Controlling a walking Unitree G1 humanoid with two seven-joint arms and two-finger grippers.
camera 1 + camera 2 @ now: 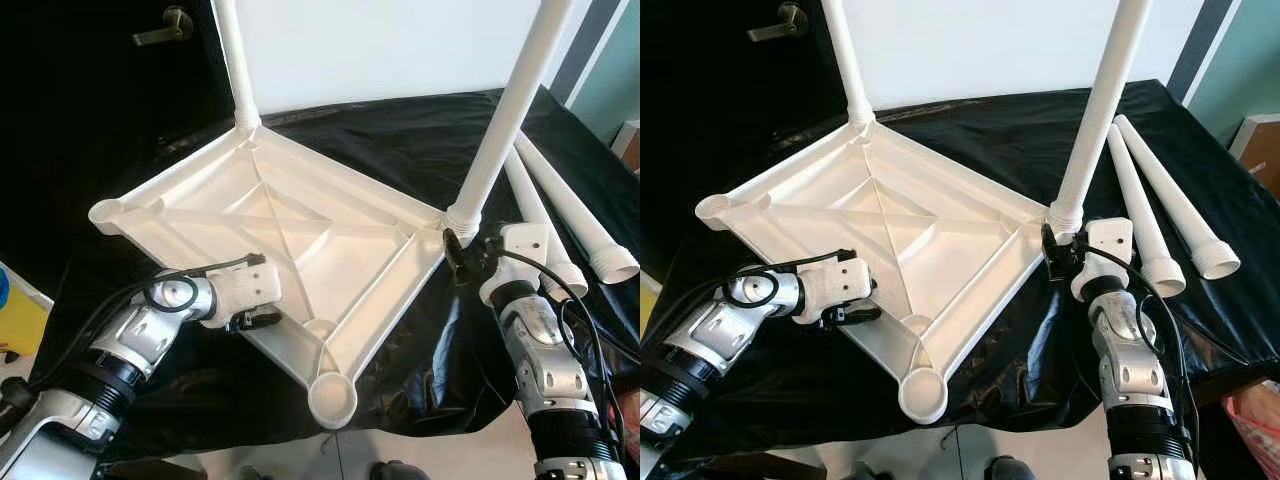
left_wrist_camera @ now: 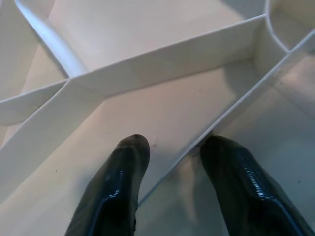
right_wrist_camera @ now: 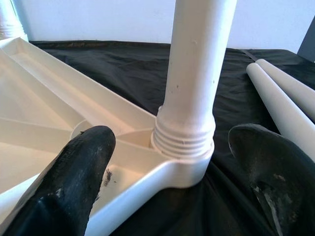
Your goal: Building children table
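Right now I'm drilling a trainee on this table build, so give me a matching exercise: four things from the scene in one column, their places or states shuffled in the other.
Things:
1. white plastic upside-down tabletop
2. two loose white plastic legs
3. left claw
4. right claw

States:
A. straddling a tabletop side wall
B. lying side by side on the black cloth
C. either side of a screwed-in white leg, at its corner socket
D. resting underside up, two legs fitted

Pairs: 1-D, 2-B, 3-A, 4-C

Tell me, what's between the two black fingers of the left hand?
The tabletop's thin white edge wall runs between the left end effector's fingers, seen in the left wrist view.
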